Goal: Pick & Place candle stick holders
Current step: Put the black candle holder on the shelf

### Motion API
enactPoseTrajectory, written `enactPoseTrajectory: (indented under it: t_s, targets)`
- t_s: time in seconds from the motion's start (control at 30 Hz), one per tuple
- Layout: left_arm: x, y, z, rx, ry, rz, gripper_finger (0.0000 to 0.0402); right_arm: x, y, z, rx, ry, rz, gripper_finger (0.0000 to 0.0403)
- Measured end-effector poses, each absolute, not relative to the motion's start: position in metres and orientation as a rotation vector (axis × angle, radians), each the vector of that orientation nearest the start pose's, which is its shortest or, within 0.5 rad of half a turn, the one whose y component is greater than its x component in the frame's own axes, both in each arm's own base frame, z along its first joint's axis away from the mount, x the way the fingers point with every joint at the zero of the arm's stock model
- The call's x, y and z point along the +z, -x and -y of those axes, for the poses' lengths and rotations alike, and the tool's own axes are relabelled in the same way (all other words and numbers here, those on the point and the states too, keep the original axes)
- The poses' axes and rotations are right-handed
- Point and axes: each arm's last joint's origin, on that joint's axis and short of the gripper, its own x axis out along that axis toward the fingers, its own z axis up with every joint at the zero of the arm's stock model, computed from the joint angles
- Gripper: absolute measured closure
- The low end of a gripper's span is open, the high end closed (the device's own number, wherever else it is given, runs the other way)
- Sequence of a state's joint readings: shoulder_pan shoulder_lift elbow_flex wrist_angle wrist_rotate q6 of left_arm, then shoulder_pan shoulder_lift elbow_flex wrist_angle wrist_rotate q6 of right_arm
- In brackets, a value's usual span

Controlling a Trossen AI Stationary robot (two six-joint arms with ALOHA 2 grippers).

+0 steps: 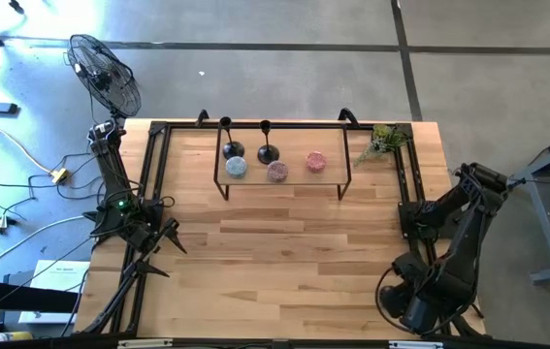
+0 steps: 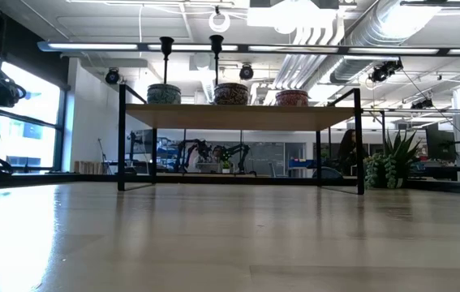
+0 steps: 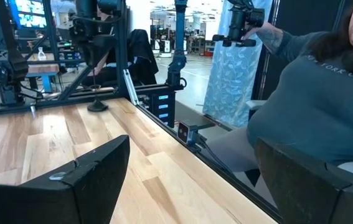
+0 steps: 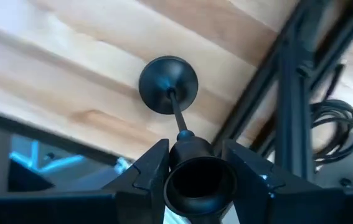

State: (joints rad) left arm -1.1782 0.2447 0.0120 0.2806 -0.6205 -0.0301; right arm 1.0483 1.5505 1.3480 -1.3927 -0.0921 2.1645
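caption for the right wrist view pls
Right gripper shut on a candle stick holder at its stem, base just off the wooden table.

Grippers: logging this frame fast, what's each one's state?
Left gripper: open, holding nothing.
Right gripper: shut on a candle stick holder, at its stem just below the cup.

A wooden table (image 1: 284, 242) is seen from above, edged by a black frame (image 1: 148, 184). At its far side a small black-legged shelf (image 1: 338, 173) is set, on which three round bowls are lined up: a blue one (image 1: 236, 168), a mauve one (image 1: 277, 172) and a pink one (image 1: 315, 161). A green plant (image 1: 381, 142) is placed at the far right corner. A fan (image 1: 107, 75) is stood on the floor beyond the far left corner. A seated person (image 3: 316, 102) is shown in the left wrist view.
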Motion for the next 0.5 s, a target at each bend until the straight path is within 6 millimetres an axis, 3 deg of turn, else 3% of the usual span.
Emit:
enactPoseTrajectory:
  t_s: [0.2, 0.5]
  targets:
    - [0.174, -0.057, 0.093, -0.557, 0.043, 0.029, 0.0062, 0.301, -0.145, -0.222, -0.814, -0.812, -1.39, 0.0279]
    - [0.173, -0.057, 0.093, -0.557, 0.039, 0.027, 0.0062, 0.347, -0.177, -0.192, -0.687, -0.713, -1.268, 0.0279]
